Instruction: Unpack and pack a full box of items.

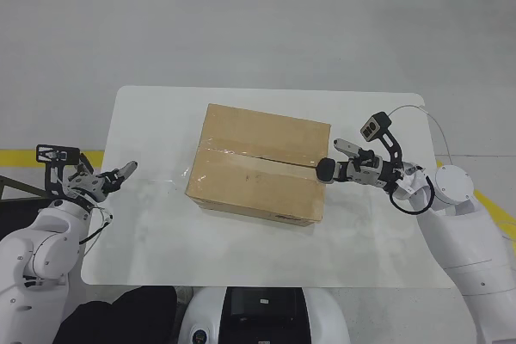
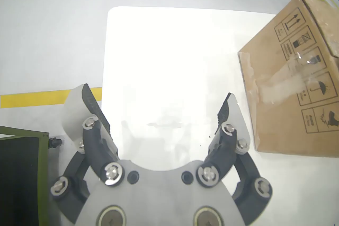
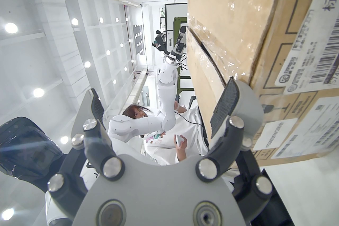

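Observation:
A brown cardboard box (image 1: 260, 163) stands in the middle of the white table (image 1: 155, 249), its top flaps closed and a strip of clear tape along the seam. My right gripper (image 1: 323, 169) is at the box's right end, level with the top edge; it is open, with one finger (image 3: 230, 105) against the upper corner of the labelled end face (image 3: 299, 84). My left gripper (image 1: 127, 170) hovers open over the table's left edge, well clear of the box (image 2: 294, 84), nothing between its fingers (image 2: 224, 113).
The table's left part (image 2: 169, 65) and front strip are bare. A dark green frame (image 2: 21, 171) stands just off the table's left edge. Yellow floor lines (image 1: 9, 157) run beside the table on both sides.

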`<state>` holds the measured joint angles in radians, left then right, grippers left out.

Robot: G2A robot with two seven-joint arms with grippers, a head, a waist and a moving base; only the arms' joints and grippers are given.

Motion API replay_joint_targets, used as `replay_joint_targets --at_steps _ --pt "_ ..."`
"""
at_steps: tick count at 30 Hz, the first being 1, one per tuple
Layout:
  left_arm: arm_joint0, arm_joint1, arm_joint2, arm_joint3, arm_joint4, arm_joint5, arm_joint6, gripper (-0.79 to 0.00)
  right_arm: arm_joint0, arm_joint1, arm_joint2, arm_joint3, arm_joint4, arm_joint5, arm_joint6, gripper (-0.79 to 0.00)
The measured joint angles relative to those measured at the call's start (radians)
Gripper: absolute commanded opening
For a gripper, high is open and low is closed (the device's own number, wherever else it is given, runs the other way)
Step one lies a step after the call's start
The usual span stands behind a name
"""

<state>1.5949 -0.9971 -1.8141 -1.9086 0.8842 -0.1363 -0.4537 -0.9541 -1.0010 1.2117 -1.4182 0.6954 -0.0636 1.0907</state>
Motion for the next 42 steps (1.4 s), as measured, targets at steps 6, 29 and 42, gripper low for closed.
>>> replay_joint_targets --at_steps 6,29,42 --pt "0.026 -0.002 0.003 -0.045 0.010 0.061 -0.101 0.000 0.000 0.000 0.000 0.000 0.000 0.000 0.000 0.000" --pt "-0.133 -0.008 0.108 0.098 -0.023 0.156 -0.283 -0.132 0.000 0.000 0.000 0.000 0.000 0.000 0.000 0.000" --pt "-0.175 -0.013 0.158 0.160 -0.007 0.161 -0.280 -0.219 0.000 0.000 0.000 0.000 0.000 0.000 0.000 0.000"
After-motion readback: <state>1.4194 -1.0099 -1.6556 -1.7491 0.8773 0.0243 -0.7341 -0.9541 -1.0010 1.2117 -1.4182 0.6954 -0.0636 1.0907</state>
